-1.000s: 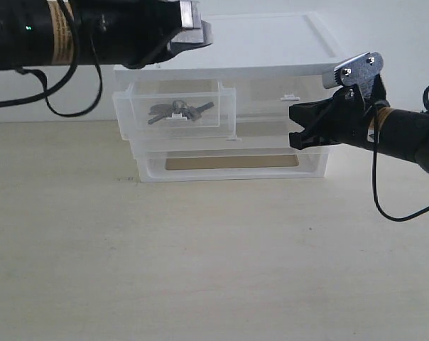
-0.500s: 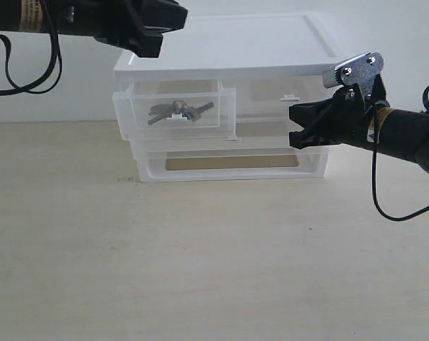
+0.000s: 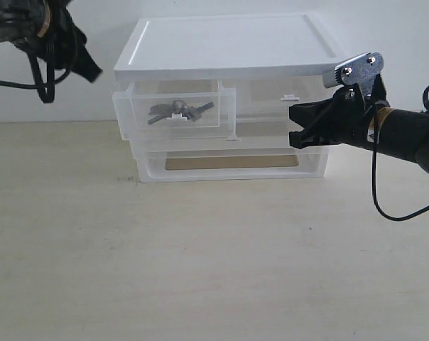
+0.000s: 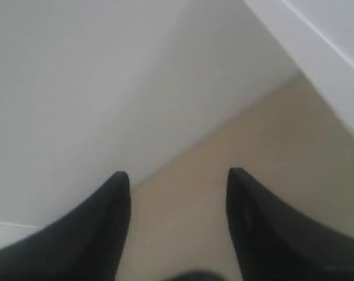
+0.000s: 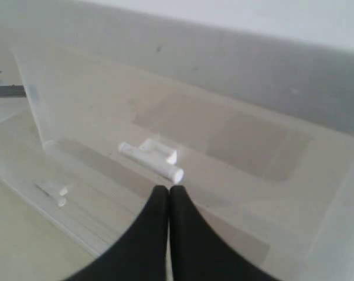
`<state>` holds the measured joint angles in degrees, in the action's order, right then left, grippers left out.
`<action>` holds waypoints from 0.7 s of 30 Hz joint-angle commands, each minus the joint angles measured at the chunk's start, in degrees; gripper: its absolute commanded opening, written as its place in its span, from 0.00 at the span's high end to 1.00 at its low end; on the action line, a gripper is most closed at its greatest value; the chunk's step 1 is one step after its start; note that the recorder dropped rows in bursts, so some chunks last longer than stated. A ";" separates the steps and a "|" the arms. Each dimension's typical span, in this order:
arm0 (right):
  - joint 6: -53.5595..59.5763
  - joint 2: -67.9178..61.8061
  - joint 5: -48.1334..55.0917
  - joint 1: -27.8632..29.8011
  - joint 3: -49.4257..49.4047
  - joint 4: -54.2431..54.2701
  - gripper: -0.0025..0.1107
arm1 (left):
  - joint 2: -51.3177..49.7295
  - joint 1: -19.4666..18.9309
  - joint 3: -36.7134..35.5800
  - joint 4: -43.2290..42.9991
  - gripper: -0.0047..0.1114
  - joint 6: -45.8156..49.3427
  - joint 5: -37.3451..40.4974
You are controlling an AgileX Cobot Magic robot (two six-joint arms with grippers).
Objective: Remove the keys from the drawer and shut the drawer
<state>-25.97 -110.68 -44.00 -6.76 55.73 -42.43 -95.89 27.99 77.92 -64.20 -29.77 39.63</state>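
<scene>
Exterior view: the translucent plastic half-width drawer (image 3: pixel 175 114) is pulled out of the white plastic storage unit (image 3: pixel 229 42), which sits on the beige table (image 3: pixel 200 270). The bunch of silver-grey metal keys (image 3: pixel 179 110) lies inside the drawer, well apart from both sets of fingers. So the step in hand looks like the reach for the keys; nothing is grasped yet. The left arm (image 3: pixel 37 28) is held high, up and off to the side of the drawer, its tip dark and hard to read here. The right fingers (image 3: pixel 303 112) are level and point at the unit's other upper drawer, hanging just off its front.

Left wrist view: the left fingers (image 4: pixel 101 228) are spread apart and empty. Ahead of them are the pale wall (image 4: pixel 77 76), the table and one corner of the unit; no keys.

Right wrist view: the right fingers are pressed together and hold nothing. The small white tab handle (image 5: pixel 150 157) of the right-hand drawer sits just beyond their tips.

Next, likely: bring the left fingers down over the open drawer, spread, and pinch the keys.
</scene>
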 commanded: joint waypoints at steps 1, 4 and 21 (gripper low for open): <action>-0.28 -0.26 3.73 0.98 1.57 7.01 0.98 | -0.85 0.22 2.22 35.27 0.64 33.51 0.44; -0.39 -0.26 3.74 0.98 1.57 7.01 0.98 | -0.85 0.22 4.26 53.04 0.69 52.46 3.24; -0.50 -0.26 3.74 0.98 1.57 7.01 0.98 | -2.73 2.64 6.10 73.00 0.33 96.89 -9.39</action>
<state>-26.10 -110.68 -44.00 -6.76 55.73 -42.54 -97.48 29.48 84.29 6.50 65.04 35.35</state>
